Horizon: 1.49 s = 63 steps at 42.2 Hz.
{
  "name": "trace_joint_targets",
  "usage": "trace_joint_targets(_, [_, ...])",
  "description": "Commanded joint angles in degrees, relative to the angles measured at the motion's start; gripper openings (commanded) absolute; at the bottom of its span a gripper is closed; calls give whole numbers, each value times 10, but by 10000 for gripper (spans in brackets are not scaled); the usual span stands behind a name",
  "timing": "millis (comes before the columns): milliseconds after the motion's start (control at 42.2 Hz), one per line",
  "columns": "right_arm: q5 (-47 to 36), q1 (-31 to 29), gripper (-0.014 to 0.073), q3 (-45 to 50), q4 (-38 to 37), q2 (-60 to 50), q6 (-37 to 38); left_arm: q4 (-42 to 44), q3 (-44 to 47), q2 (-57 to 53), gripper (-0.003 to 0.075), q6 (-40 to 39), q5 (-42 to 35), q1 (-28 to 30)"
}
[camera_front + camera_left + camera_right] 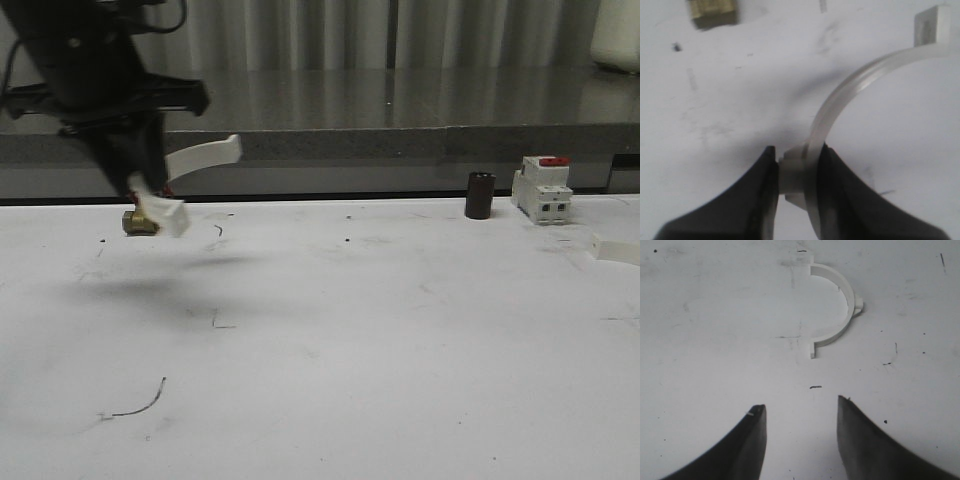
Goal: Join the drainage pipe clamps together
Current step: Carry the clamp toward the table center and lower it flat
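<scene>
My left gripper [797, 165] is shut on one white drainage pipe clamp [840, 100], pinching its band at the small boss, and the arc curves away to a flat end tab. In the front view that clamp [200, 155] hangs just above the table at the far left under the left gripper [148, 188]. A second clamp [837, 310] lies flat on the white table ahead of my right gripper [800, 410], which is open with nothing between its fingers. A white piece at the front view's right edge [618, 250] may be this second clamp.
A small brass valve [140, 222] sits on the table right beside the held clamp and also appears in the left wrist view [712, 12]. At the back right stand a dark cylinder [480, 195] and a white breaker with a red top [542, 190]. A grey ledge [400, 145] runs behind the table.
</scene>
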Motion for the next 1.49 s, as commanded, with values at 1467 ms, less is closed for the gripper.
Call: trace_joint_targets(1467, [-25,-3,367,-18,-7,0,-1,114,-216,195,138,-385,22,-194])
